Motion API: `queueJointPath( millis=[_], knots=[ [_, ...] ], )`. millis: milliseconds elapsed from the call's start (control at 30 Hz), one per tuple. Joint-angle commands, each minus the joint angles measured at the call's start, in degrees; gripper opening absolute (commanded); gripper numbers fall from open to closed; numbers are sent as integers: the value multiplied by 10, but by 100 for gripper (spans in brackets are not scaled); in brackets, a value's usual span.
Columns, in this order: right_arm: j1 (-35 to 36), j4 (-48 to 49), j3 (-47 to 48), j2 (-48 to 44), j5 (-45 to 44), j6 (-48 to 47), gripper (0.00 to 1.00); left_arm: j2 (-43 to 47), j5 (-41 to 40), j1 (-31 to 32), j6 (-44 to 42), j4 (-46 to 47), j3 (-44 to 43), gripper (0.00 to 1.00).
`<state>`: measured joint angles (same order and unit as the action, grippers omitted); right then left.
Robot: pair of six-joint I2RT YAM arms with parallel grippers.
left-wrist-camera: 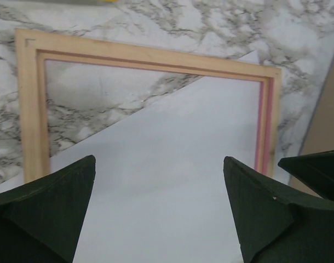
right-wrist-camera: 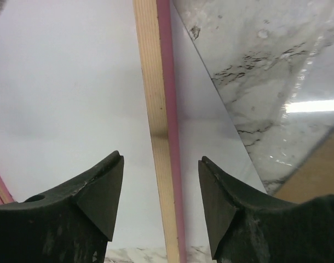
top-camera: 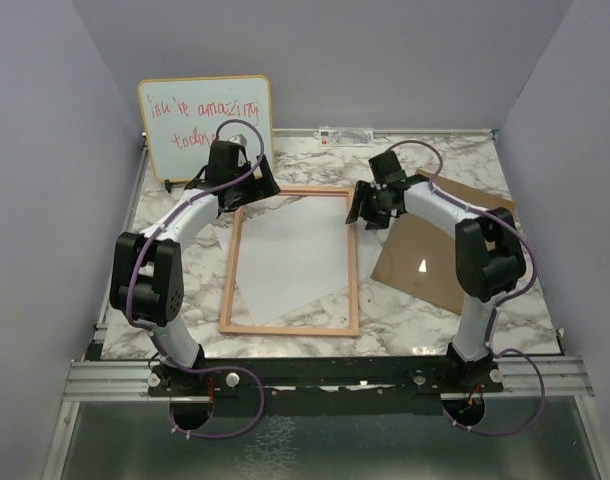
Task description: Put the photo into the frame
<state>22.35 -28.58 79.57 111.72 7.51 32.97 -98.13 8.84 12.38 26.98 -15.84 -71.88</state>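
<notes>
The frame (top-camera: 226, 275), a thin light-wood rectangle with a pink inner edge, lies flat mid-table. The photo (top-camera: 285, 250) lies white side up and skewed under it. In the left wrist view one corner of the photo (left-wrist-camera: 250, 57) pokes out past the frame's far rail (left-wrist-camera: 150, 57). My left gripper (top-camera: 255, 188) hovers over the frame's far left corner, fingers wide open above the photo (left-wrist-camera: 167, 164), holding nothing. My right gripper (top-camera: 363, 212) is open astride the frame's right rail (right-wrist-camera: 156, 82), with the white sheet (right-wrist-camera: 63, 82) on both sides of it.
The brown backing board (top-camera: 425, 250) lies on the marble table (top-camera: 435, 320) right of the frame, under the right arm. A yellow-edged whiteboard (top-camera: 200, 115) with red handwriting leans at the back left. Grey walls close in on three sides.
</notes>
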Motion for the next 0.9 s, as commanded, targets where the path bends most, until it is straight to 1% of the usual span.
queueJointPath(
  millis=[0, 133, 233, 300, 400, 567, 733, 800, 867],
  knots=[
    [-36, 1, -20, -93, -54, 8, 62, 16, 102, 9, 63, 114, 7, 99],
    [-85, 2, -73, -155, -102, 29, 62, -12, 134, 54, 105, 193, 0, 99],
    [-129, 2, -128, -196, -114, 52, 62, -52, 156, 105, 126, 219, -28, 99],
    [-161, -1, -168, -222, -117, 71, 62, -85, 159, 139, 138, 219, -54, 99],
    [-190, -4, -227, -261, -119, 92, 61, -135, 150, 186, 143, 200, -102, 99],
    [-220, -14, -315, -315, -121, 120, 61, -213, 133, 252, 140, 170, -183, 96],
    [-242, -19, -362, -341, -119, 128, 61, -285, 119, 290, 115, 159, -253, 90],
    [-244, -22, -372, -341, -116, 128, 61, -308, 92, 296, 99, 146, -276, 90],
    [-245, -24, -381, -341, -115, 128, 61, -332, 80, 297, 103, 145, -295, 90]
  ],
)
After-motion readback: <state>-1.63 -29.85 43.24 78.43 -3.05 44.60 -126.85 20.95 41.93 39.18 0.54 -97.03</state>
